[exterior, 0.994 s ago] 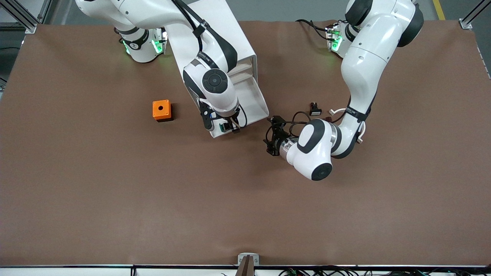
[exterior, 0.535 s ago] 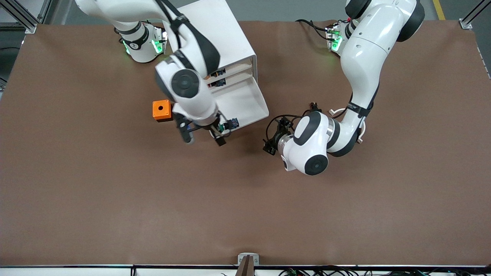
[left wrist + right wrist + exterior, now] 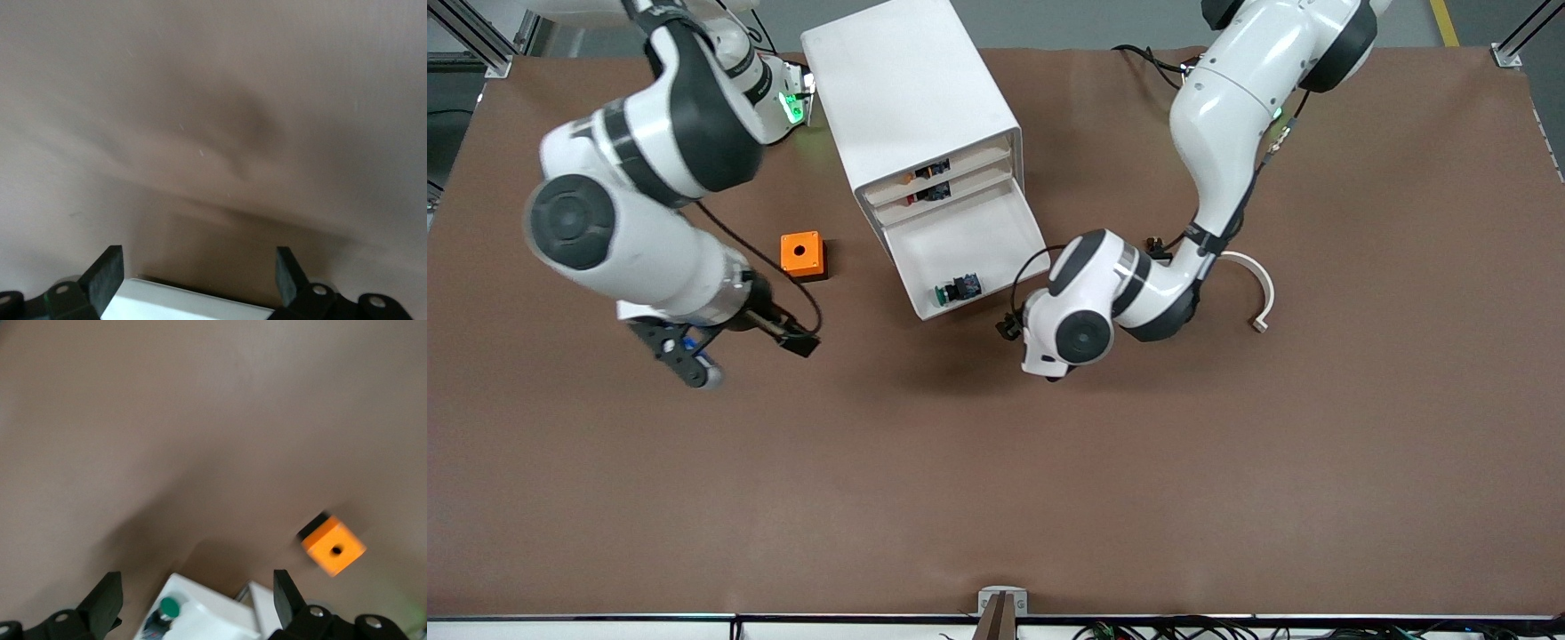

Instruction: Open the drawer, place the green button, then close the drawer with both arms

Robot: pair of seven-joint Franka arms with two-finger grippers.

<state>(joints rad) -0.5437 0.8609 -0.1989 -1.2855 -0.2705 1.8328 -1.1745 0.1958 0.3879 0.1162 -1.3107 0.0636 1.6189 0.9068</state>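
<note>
The drawer (image 3: 996, 233) stands pulled out of the white cabinet (image 3: 911, 89), third from the top. The green-capped button (image 3: 957, 288) lies in it near the front edge, free of both grippers. My right gripper (image 3: 745, 354) hangs open and empty over bare table, on the front camera's side of the orange box. Its wrist view shows the button (image 3: 169, 608) in the drawer (image 3: 213, 613) past the gripper (image 3: 198, 587). My left gripper (image 3: 1009, 329), mostly hidden under its wrist, is by the drawer's front corner. In the left wrist view the gripper (image 3: 200, 263) is open, the drawer's white edge (image 3: 193, 301) between its fingers.
An orange box with a hole (image 3: 802, 255) stands on the brown table (image 3: 996, 480) between the right arm and the cabinet; it also shows in the right wrist view (image 3: 332, 547). The two upper drawers hold red and orange parts (image 3: 927, 178). A white curved handle lies by the left arm.
The right gripper opened, left the button in the drawer and swung away toward the right arm's end of the table. The left arm moved closer to the drawer's front.
</note>
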